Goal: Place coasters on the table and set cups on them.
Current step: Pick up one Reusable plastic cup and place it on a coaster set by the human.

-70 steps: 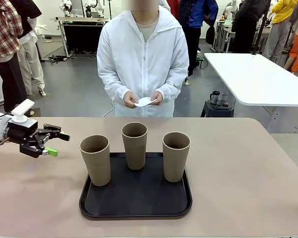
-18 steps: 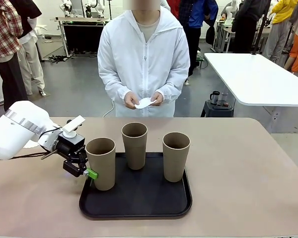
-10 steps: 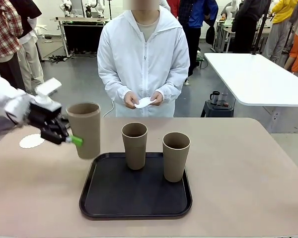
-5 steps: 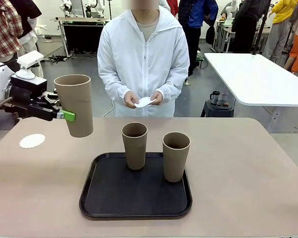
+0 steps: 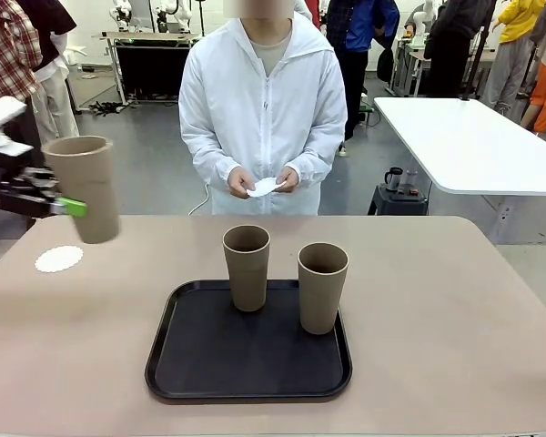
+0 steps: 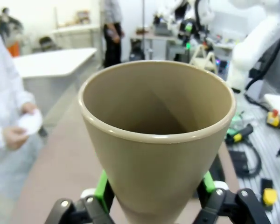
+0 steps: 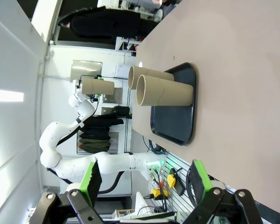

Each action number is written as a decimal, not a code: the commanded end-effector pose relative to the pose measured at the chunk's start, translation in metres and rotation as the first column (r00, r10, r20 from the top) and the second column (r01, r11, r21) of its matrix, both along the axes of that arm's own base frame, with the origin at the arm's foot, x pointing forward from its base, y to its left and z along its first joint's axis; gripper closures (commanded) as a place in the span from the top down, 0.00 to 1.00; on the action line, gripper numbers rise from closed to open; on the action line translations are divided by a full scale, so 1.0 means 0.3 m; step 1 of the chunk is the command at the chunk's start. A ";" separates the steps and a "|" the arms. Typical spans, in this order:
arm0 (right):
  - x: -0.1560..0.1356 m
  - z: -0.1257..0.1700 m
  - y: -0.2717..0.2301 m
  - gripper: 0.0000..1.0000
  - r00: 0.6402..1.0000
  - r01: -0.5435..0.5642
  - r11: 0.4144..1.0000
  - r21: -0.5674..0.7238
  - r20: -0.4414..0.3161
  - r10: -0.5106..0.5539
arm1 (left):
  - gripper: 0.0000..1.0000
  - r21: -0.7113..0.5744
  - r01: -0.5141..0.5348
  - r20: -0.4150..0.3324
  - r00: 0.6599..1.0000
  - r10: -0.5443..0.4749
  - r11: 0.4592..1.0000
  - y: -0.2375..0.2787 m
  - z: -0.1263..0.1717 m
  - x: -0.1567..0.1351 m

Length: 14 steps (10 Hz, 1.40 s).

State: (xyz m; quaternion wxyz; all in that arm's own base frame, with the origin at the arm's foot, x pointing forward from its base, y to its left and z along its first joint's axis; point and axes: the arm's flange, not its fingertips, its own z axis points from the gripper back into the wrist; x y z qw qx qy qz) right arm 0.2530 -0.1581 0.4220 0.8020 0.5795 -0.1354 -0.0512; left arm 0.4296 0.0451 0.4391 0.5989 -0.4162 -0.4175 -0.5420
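My left gripper is shut on a tan cup, holding it upright in the air at the table's far left. In the left wrist view that cup stands between the green pads. A white lacy coaster lies on the beige table just below and slightly left of the held cup. Two more cups stand on the black tray. The person's hands hold more white coasters. My right gripper is open with nothing between its fingers, high above the table.
The person in white stands at the table's far edge, behind the tray. A white rectangular table stands at the back right. In the right wrist view the tray and its two cups lie sideways.
My left gripper has lifted the cup off the tray and carried it up and to the left, over the coaster at the table's left. The person's hands have stayed put.
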 end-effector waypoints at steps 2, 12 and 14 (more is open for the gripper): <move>0.002 0.002 0.001 1.00 1.000 -0.002 1.000 0.011 0.003 0.002 | 0.85 -0.006 -0.026 0.055 0.998 0.026 1.000 0.258 0.003 0.023; 0.002 0.002 0.001 1.00 1.000 -0.002 1.000 0.011 0.003 0.002 | 0.85 -0.049 -0.236 0.080 0.968 0.240 0.970 0.510 -0.030 0.065; 0.002 0.002 0.001 1.00 1.000 -0.002 1.000 0.011 0.003 0.002 | 0.85 -0.049 -0.236 0.080 0.968 0.240 0.970 0.510 -0.030 0.065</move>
